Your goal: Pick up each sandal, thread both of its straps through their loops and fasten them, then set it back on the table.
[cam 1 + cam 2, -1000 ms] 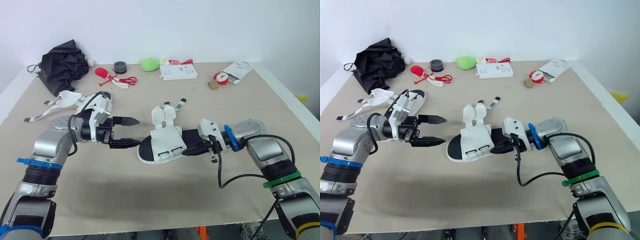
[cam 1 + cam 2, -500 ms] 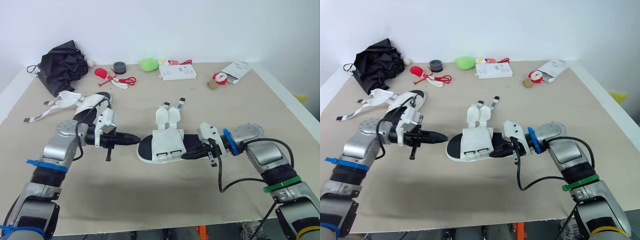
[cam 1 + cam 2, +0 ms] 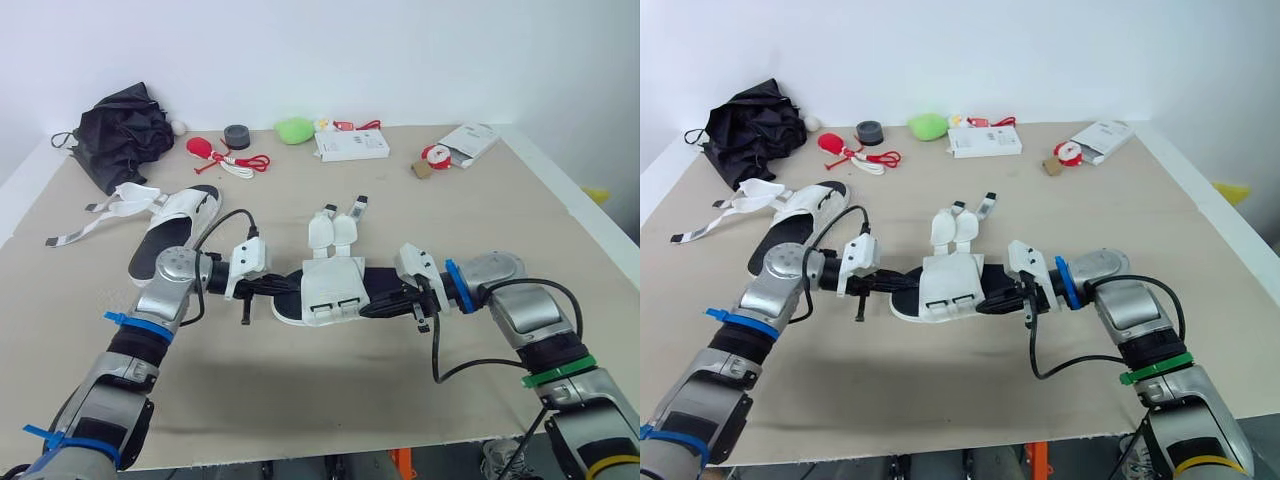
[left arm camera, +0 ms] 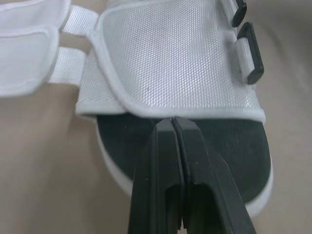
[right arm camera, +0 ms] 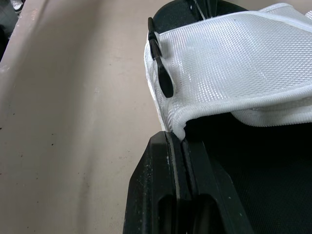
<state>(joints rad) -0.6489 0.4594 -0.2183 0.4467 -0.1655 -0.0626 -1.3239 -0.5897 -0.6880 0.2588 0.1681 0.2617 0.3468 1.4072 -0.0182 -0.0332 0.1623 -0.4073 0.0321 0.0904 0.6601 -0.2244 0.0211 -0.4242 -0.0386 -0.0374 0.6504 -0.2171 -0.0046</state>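
— Where is the sandal (image 3: 325, 290)?
— Flat on the bench (image 3: 300, 400), between both arms, straps (image 3: 338, 225) lying unthreaded.
— Pincers?
— Left pincer (image 4: 173, 122) and right pincer (image 5: 176, 136) both closed, left empty, right pinching the upper's edge, tips against the mesh upper's hem at opposite ends.
— Handling?
— Judged light: the sole looks stiff, the straps limp (hold by the sole edge).

Silver arms (image 3: 165, 288) (image 3: 512, 300), blk hands (image 3: 283, 291) (image 3: 372, 307), blue/green bands (image 3: 131, 322) (image 3: 548, 366)
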